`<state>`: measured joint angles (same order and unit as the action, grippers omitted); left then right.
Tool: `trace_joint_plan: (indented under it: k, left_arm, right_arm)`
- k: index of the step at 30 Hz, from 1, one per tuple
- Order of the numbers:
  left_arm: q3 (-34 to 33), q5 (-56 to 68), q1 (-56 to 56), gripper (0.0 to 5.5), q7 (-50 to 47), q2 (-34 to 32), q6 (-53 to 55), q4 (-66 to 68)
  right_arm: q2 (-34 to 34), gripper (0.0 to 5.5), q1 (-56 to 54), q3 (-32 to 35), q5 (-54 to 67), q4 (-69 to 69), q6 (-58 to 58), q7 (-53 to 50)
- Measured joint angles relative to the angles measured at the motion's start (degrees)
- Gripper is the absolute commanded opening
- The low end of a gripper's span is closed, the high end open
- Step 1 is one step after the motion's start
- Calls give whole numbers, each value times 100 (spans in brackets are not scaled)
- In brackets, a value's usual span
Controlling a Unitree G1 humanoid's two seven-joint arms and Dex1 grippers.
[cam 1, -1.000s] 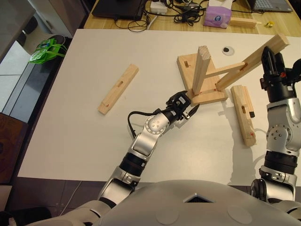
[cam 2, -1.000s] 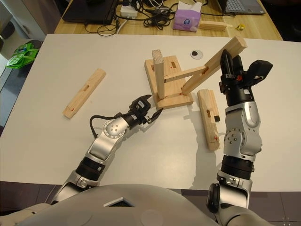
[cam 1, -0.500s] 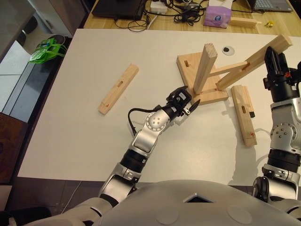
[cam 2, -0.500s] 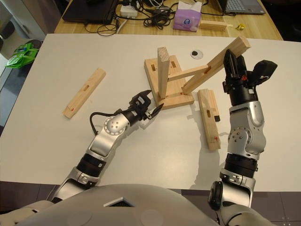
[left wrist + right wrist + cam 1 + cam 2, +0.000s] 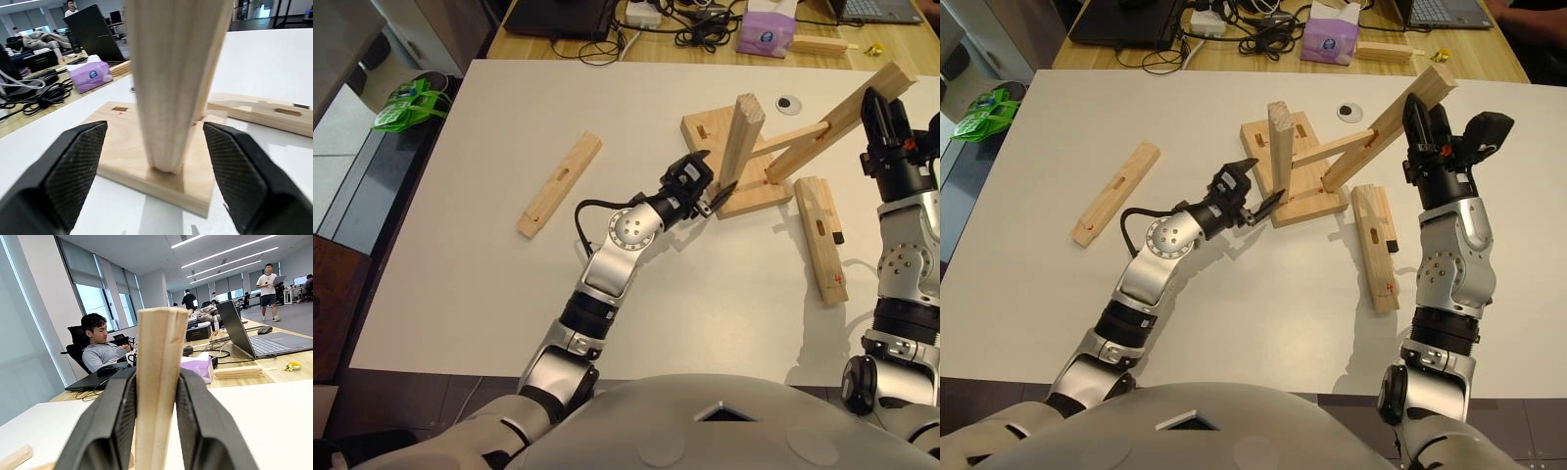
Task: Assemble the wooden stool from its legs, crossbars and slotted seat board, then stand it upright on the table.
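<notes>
Forward moved the left gripper [image 5: 710, 174], from short of the seat board [image 5: 702, 140] to the upright leg [image 5: 741, 137], fingers spread wide either side of its base, holding nothing. On the white table [image 5: 509, 294] lay the board, that leg standing in it. The right gripper [image 5: 879, 106] was clamped on a tilted leg [image 5: 842, 113]; a crossbar [image 5: 793, 139] ran from it toward the upright one. Two loose legs [image 5: 560, 185] [image 5: 822, 238] lay left and right.

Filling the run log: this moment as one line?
left gripper: open astride upright leg | right gripper: shut on slanted leg | upright leg: in seat board slot
</notes>
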<state>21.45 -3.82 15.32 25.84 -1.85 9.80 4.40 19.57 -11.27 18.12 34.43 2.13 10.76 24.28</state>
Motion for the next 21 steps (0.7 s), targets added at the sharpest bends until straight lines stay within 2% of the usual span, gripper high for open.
trace_joint_plan:
  k: [8, 21]
  left_arm:
    - [-286, 120, 542, 363, 21, 17, -60, 311]
    - [-43, 118, 378, 363, 50, 74, -209, 348]
  right_arm:
    - [143, 102, -397, 6, 3, 608, 11, 277]
    - [185, 102, -660, -10, -18, 959, 14, 385]
